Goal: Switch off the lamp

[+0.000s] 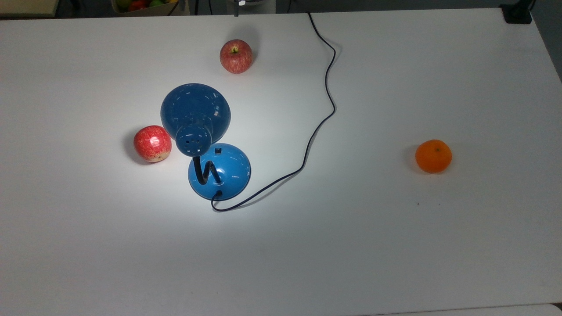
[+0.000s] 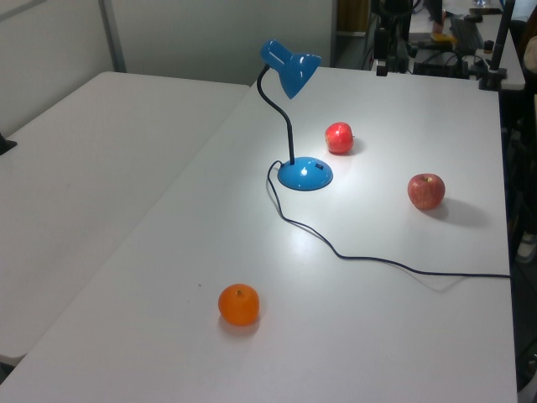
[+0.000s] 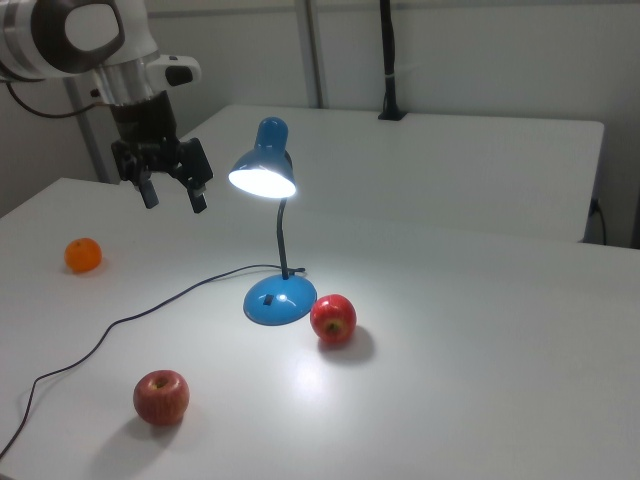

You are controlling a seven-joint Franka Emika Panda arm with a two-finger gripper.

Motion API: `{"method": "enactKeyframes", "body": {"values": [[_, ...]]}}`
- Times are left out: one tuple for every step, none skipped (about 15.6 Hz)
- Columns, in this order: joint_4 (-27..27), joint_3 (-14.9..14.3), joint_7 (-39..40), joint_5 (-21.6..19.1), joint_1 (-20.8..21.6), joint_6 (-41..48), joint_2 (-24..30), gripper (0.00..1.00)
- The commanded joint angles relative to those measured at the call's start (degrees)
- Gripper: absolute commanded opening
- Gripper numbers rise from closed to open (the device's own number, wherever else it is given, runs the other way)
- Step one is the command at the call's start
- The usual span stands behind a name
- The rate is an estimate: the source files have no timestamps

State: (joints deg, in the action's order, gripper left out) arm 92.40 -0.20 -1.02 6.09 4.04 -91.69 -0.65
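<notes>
The lamp (image 3: 272,240) is lit mid-counter (image 3: 480,330), switch (image 3: 268,299) exposed on its base. The gripper (image 3: 172,193), released and empty, is held high at the right view's left, presumably for a downward press.

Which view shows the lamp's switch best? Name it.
The top view: the small black switch faces the camera on the lamp's blue base. The right view shows it as a dark slot; the left view shows a tiny mark.

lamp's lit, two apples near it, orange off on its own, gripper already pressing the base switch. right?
Not quite. In the right view the gripper hangs open in the air beside the lamp, clear of the switch. The rest holds: lamp lit, two apples nearby, orange apart.
</notes>
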Motion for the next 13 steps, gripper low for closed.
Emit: {"method": "enactKeyframes", "body": {"values": [[-0.2, -0.5, -1.0, 0.86, 0.44, 1.78, 0.74, 1.0], [-0.21, -0.5, -1.0, 0.86, 0.44, 1.86, 0.74, 1.0], [-0.21, -0.5, -1.0, 0.86, 0.44, 1.95, 0.74, 1.0], [-0.21, -0.5, -1.0, 0.86, 0.44, 1.95, 0.74, 1.0], [-0.12, -0.5, -1.0, 0.86, 0.44, 2.04, 0.74, 1.0], [-0.12, -0.5, -1.0, 0.86, 0.44, 2.04, 0.74, 1.0], [-0.2, -0.5, -1.0, 0.77, 0.44, 2.12, 0.74, 1.0], [-0.12, -0.5, -1.0, 0.77, 0.44, 2.21, 0.74, 1.0], [-0.12, -0.59, -0.91, 0.77, 0.44, 2.21, 0.74, 1.0], [-0.2, -0.59, -0.82, 0.68, 0.35, 2.21, 0.74, 1.0], [-0.21, -0.59, -0.47, 0.68, 0.09, 2.21, 0.74, 1.0], [-0.12, -0.59, -0.3, 0.68, 0.0, 2.13, 0.74, 1.0], [-0.2, -0.5, -0.12, 0.68, -0.17, 2.13, 0.74, 0.9]]}}
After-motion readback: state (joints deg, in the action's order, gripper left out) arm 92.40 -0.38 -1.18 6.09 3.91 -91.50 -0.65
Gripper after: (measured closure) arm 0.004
